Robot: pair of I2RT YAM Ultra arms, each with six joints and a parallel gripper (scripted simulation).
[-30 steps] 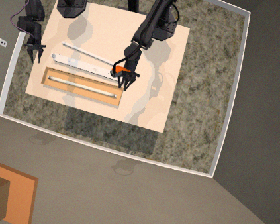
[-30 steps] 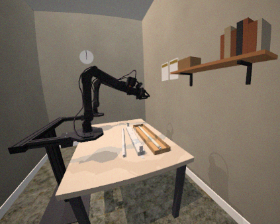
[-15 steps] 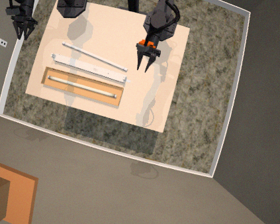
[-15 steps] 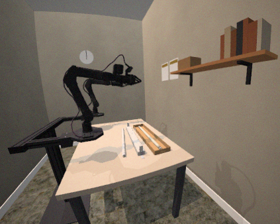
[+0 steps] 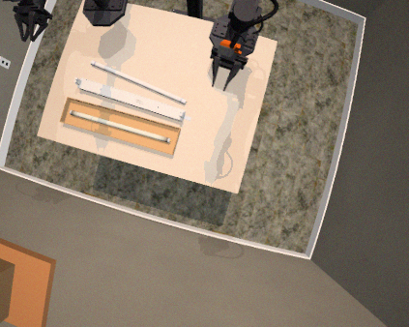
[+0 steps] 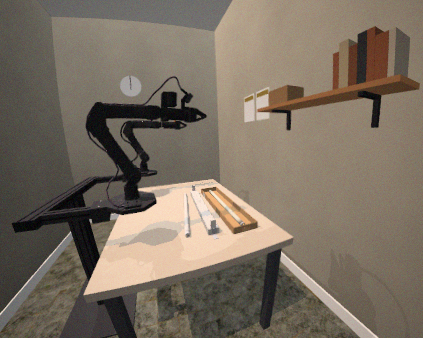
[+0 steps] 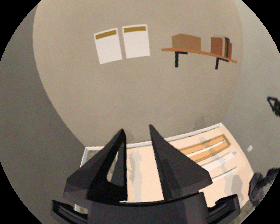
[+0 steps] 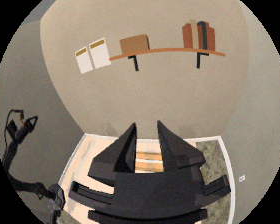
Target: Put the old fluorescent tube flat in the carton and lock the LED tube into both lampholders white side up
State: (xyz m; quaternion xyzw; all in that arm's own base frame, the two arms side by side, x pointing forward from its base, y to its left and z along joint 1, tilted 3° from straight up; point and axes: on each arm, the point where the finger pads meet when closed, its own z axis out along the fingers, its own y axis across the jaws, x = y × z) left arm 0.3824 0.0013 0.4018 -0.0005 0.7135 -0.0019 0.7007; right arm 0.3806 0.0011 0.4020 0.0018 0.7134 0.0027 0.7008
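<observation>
The old fluorescent tube (image 5: 119,127), cream-coloured, lies flat on the floor of the shallow brown carton (image 5: 119,130), which sits flat on the bench. The white light fixture (image 5: 131,99) lies beside the carton with nothing in its lampholders. The white LED tube (image 5: 137,82) lies on the bench on the fixture's other side. My left gripper (image 5: 221,79) hangs high above the bench, fingers apart and empty. My right gripper (image 5: 31,26) is high near the other end, fingers apart and empty. From the side both grippers, right (image 6: 201,115) and left (image 6: 182,125), point at the wall, well above the carton (image 6: 231,207).
A wall shelf (image 6: 336,92) with books and a box hangs above the carton side. The arm bases (image 6: 131,200) stand at the bench's back edge.
</observation>
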